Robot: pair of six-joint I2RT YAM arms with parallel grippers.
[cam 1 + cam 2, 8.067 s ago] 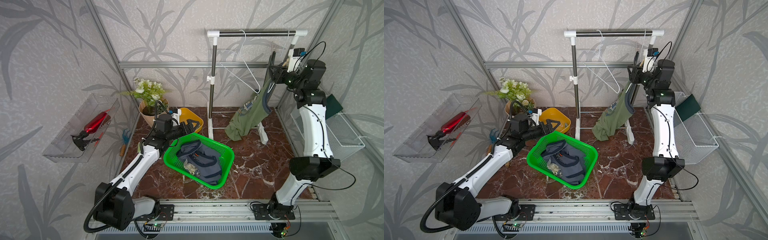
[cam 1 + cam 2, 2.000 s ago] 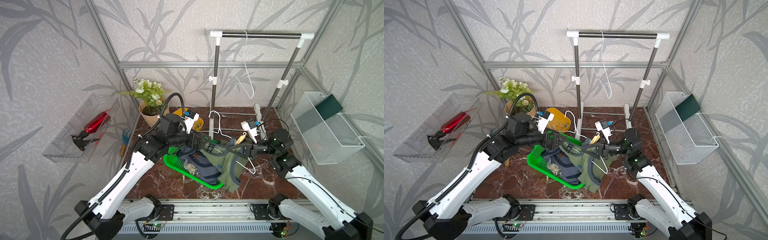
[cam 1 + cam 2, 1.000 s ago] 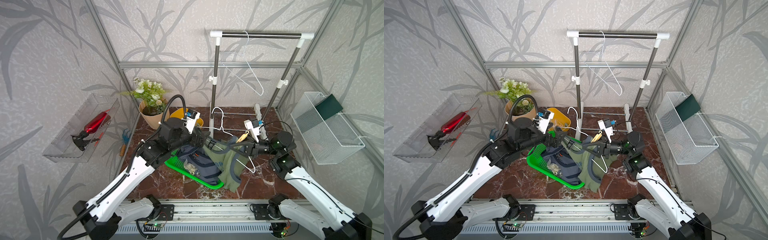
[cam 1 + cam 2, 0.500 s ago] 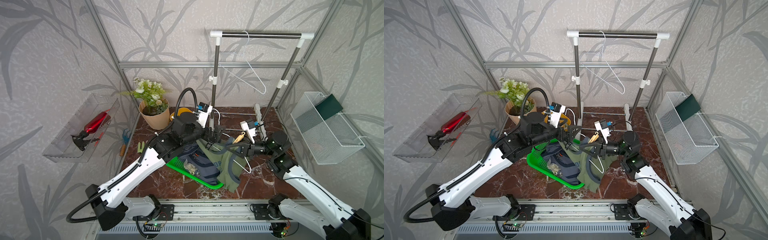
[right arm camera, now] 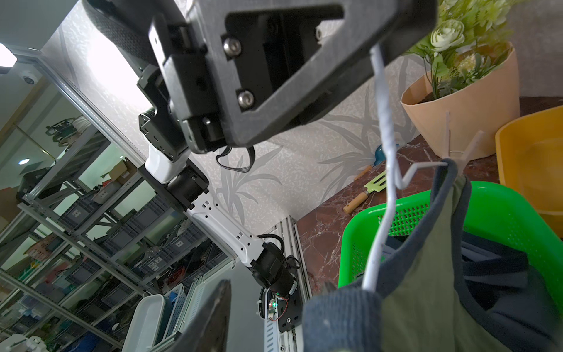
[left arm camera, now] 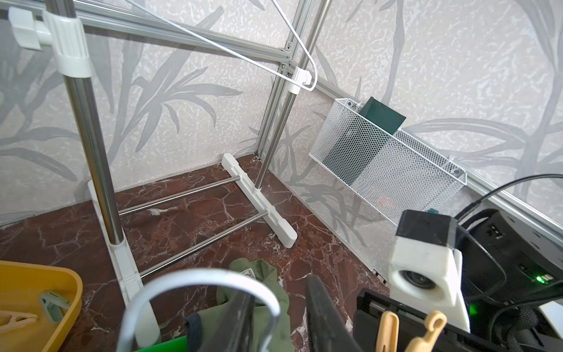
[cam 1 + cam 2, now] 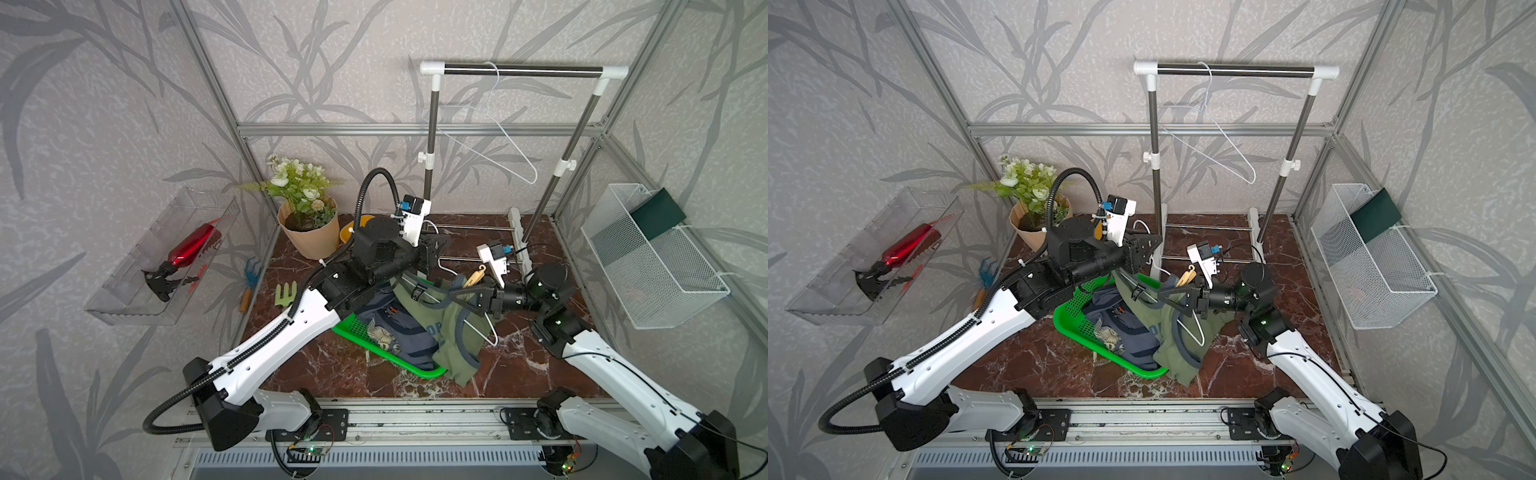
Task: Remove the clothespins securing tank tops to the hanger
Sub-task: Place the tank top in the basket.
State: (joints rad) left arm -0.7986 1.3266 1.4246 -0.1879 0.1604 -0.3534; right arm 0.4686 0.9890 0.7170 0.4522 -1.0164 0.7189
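Horizontally, right hand [image 7: 457,297] grips the olive tank top [image 7: 454,337].

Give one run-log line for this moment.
right end effector: grips olive tank top | left end effector: at hanger hook | clothespin: clipped on

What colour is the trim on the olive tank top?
Navy trim on the olive tank top; best in the right wrist view.

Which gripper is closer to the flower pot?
Left. The left gripper sits at the hanger hook, toward the flower pot; the right gripper grips the green tank top farther away.
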